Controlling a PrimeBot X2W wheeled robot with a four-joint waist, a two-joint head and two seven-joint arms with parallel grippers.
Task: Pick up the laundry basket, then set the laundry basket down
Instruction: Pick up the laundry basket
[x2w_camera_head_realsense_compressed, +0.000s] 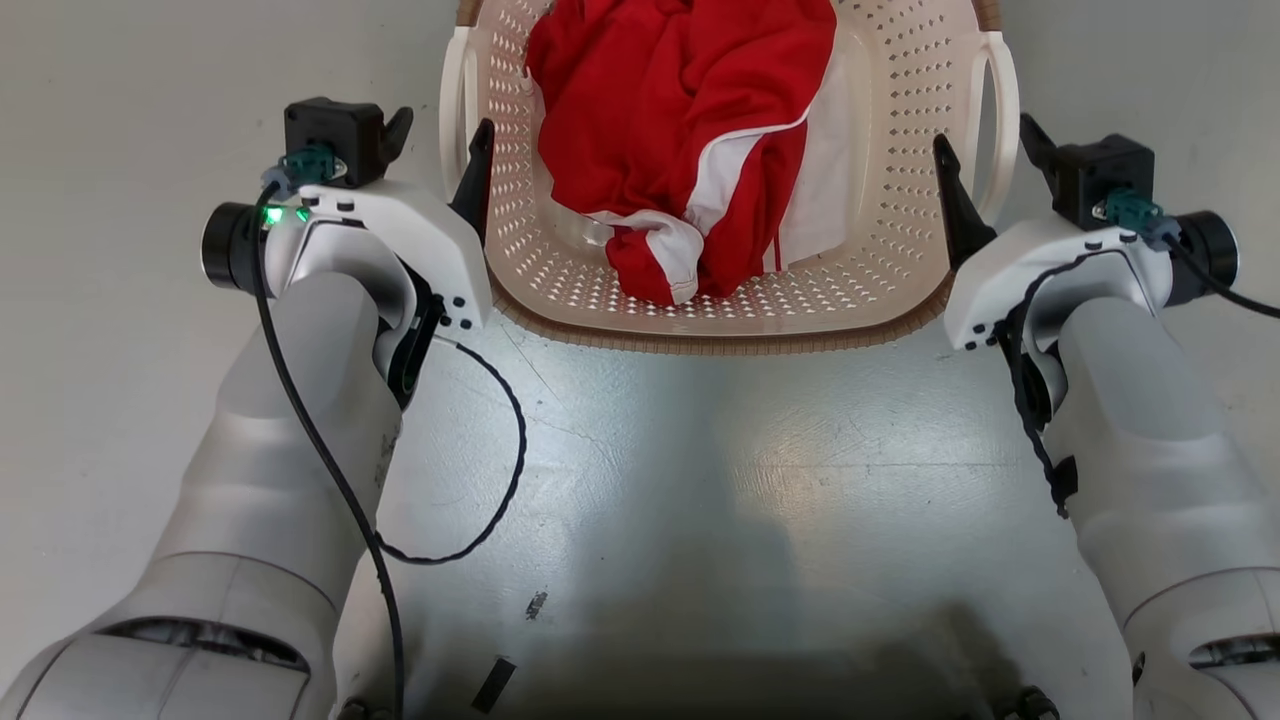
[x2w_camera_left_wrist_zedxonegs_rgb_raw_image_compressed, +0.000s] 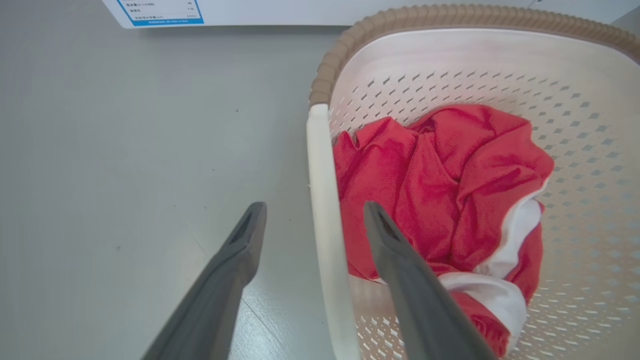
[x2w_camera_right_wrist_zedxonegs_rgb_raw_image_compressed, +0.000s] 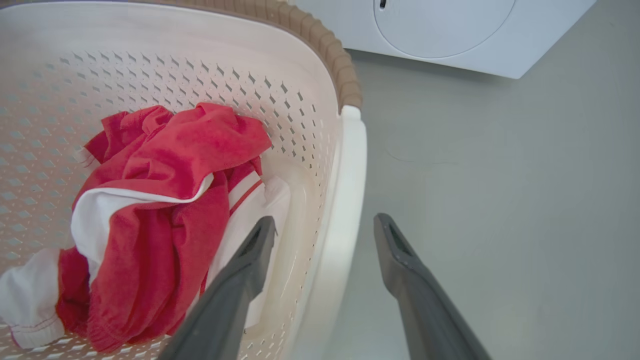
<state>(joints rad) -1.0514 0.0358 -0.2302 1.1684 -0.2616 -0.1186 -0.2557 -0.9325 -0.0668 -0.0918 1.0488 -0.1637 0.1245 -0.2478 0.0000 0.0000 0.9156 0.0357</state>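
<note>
Loosely, left end effector (x2w_camera_left_wrist_zedxonegs_rgb_raw_image_compressed: 315, 207) and right end effector (x2w_camera_right_wrist_zedxonegs_rgb_raw_image_compressed: 326, 221) straddle the laundry basket's (x2w_camera_head_realsense_compressed: 900, 200) handles (x2w_camera_left_wrist_zedxonegs_rgb_raw_image_compressed: 324, 190), both released.

Both arms reach forward, left forearm (x2w_camera_head_realsense_compressed: 290, 450) and right forearm (x2w_camera_head_realsense_compressed: 1140, 430) roughly mirrored, wrists about level. On the left gripper (x2w_camera_head_realsense_compressed: 440, 140), fingers (x2w_camera_left_wrist_zedxonegs_rgb_raw_image_compressed: 235, 265) parted, clear gap between tips. On the right gripper (x2w_camera_head_realsense_compressed: 988, 150), fingers (x2w_camera_right_wrist_zedxonegs_rgb_raw_image_compressed: 405, 265) parted likewise. Green lights (x2w_camera_head_realsense_compressed: 285, 214) lit on left wrist.

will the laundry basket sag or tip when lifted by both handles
Probably stiff: the laundry basket is moulded perforated plastic with a thick rim. Likely light, holding a small heap of red-and-white clothes. The heap sits roughly central, so little tipping; the smooth handles might slip.
</note>
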